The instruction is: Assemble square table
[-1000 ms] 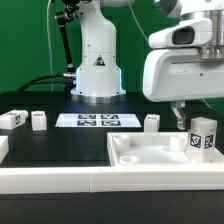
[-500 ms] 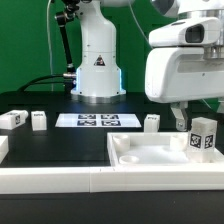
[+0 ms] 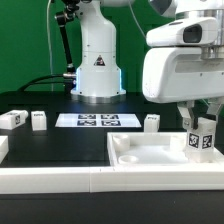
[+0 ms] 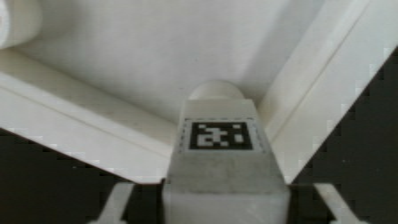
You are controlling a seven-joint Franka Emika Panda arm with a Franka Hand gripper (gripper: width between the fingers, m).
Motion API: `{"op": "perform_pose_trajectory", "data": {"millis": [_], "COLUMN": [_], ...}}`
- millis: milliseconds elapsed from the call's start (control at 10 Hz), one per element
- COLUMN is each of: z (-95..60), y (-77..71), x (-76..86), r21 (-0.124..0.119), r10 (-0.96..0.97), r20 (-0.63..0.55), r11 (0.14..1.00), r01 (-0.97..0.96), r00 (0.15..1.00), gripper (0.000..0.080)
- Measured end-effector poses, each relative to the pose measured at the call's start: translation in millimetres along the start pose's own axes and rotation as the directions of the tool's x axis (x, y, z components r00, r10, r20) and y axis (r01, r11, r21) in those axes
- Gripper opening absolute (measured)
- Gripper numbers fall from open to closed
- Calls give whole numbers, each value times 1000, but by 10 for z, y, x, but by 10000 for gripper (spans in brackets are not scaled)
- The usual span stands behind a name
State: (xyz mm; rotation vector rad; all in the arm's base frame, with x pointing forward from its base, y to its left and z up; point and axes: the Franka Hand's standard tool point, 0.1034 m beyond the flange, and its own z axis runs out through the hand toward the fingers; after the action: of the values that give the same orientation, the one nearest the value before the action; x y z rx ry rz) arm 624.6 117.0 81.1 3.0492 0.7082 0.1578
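Pincer (image 3: 203, 124) closed on one white leg (image 3: 203, 138), upright over the square top (image 3: 140, 158) toward the exterior view's right.

The wrist view alone shows the leg (image 4: 221, 150) clamped between the fingers (image 4: 121, 205), tag facing the camera, its tip over an inside corner of the square top (image 4: 143, 50), where two raised walls meet (contact cannot be judged). The exterior view alone shows the surroundings: a loose leg (image 3: 12, 119) and another (image 3: 38, 119) on the black tabletop (image 3: 60, 140) at that view's left, a third (image 3: 152, 121) just behind the square top, the marker board (image 3: 97, 120) between them before the robot base (image 3: 97, 60), and a white rail (image 3: 60, 182) across the foreground. The pincer's bulky white body hides whatever lies behind it.
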Motion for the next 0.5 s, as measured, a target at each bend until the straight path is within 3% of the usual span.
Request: {"op": "perform_pose_trajectory", "data": {"millis": [200, 500], "z": [0, -1], "y": [-1, 7], "x": [1, 0], "r21": [1, 9], "r10": [160, 475], "r20": [0, 1], "r11": [987, 880], "r01": [-160, -475], "r00": [987, 880], "gripper": [288, 288]}}
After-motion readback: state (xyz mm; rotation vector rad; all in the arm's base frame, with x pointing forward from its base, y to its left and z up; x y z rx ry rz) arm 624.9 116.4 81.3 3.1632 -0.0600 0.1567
